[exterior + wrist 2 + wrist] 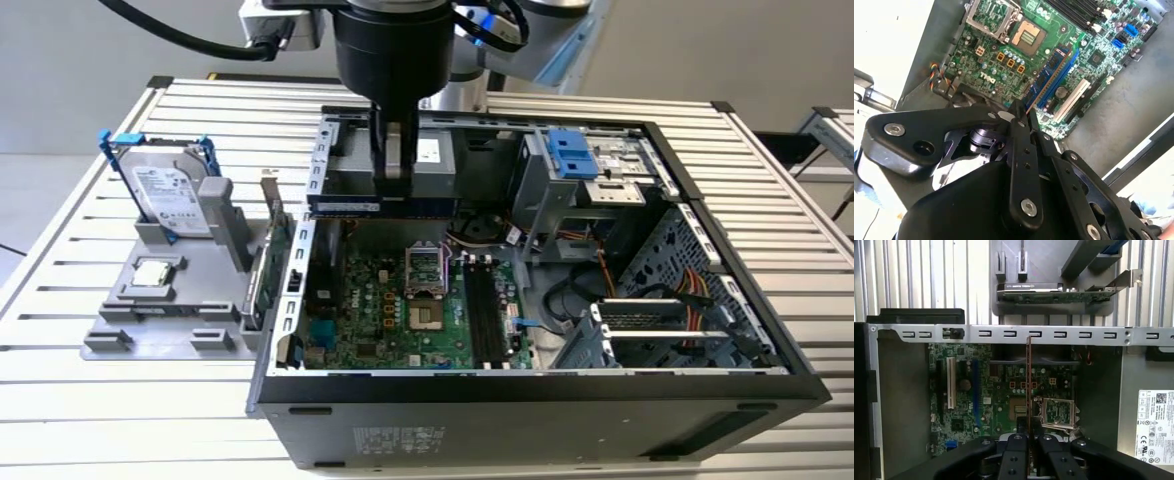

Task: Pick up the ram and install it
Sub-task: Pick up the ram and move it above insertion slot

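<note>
My gripper (pixel 394 188) hangs over the open computer case, shut on the ram (pixel 350 206), a long dark strip held level above the motherboard's (pixel 380 320) far edge. In the first wrist view the ram (pixel 1028 382) shows edge-on as a thin strip running out from between the fingers (pixel 1016 447), beside the processor socket (pixel 1056 412). The black memory slots (pixel 483 315) lie lower on the board, toward the exterior view's right of the socket, apart from the ram. In the second wrist view the black fingers (pixel 1021 150) stand closed over the green board (pixel 1004 55).
A grey fixture (pixel 167 320) at the exterior view's left holds a hard drive (pixel 171 195), a small silver chip (pixel 154 272) and a green card with metal bracket (pixel 274 260). The case walls (pixel 534 400), a drive cage (pixel 574 165) and loose cables (pixel 627 285) surround the board.
</note>
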You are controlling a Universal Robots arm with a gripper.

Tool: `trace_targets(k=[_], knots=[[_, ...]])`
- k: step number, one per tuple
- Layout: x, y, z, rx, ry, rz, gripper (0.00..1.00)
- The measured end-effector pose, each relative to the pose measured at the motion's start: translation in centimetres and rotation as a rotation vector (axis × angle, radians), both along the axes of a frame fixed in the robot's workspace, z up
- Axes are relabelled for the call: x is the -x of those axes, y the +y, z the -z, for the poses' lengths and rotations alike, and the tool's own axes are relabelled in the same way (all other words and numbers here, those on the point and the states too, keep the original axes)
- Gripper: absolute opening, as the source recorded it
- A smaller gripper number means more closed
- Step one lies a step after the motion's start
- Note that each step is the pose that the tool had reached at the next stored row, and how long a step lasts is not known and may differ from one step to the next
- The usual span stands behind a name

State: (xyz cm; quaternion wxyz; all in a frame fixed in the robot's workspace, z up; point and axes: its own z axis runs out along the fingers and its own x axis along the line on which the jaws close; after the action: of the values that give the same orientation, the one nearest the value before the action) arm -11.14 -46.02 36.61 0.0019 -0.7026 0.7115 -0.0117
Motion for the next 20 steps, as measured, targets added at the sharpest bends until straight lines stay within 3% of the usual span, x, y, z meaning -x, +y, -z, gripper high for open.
trace_targets(k=[20], knots=[[-2.93, 0.00, 0.00, 0.0000, 0.0001, 0.000, 0.00]])
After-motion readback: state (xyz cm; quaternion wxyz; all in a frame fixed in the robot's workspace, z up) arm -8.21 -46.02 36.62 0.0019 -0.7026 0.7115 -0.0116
